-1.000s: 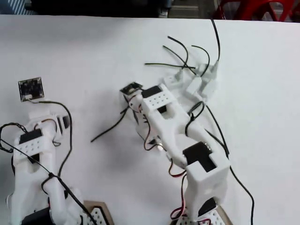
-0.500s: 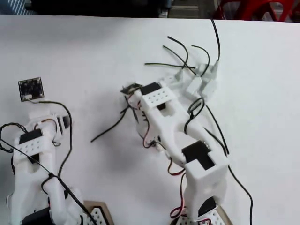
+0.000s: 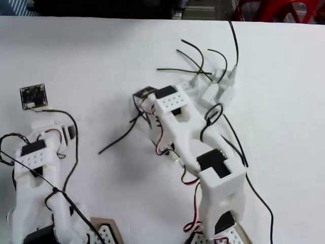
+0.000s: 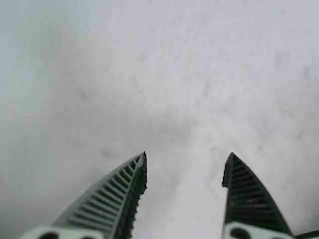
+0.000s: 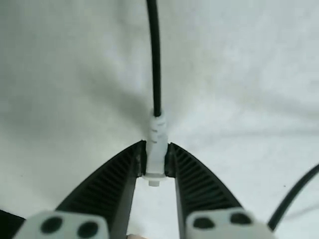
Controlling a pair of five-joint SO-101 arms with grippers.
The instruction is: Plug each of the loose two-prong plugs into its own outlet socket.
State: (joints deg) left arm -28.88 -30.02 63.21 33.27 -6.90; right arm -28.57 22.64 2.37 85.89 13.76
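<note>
My right gripper [image 5: 155, 145] is shut on a small white two-prong plug [image 5: 157, 130], and the plug's black cord [image 5: 153, 55] runs straight away over the white table. From above, the right arm's wrist [image 3: 171, 105] sits mid-table just left of the white outlet sockets [image 3: 212, 91], hiding its gripper; the held plug's cord [image 3: 119, 136] trails toward the front left. Several black cords [image 3: 195, 61] rise from the sockets. My left gripper [image 4: 187, 155] stands open over bare table, with its arm [image 3: 35, 157] at the front left.
A second black cord [image 5: 294, 194] crosses one corner of the right wrist view. A long black cable [image 3: 236, 43] runs from the sockets to the table's far edge, and another [image 3: 254, 188] trails beside the right arm's base. The table [image 3: 91, 56] is plain white.
The right arm has edged slightly toward the far side with the plug still held. The left arm has not moved.
</note>
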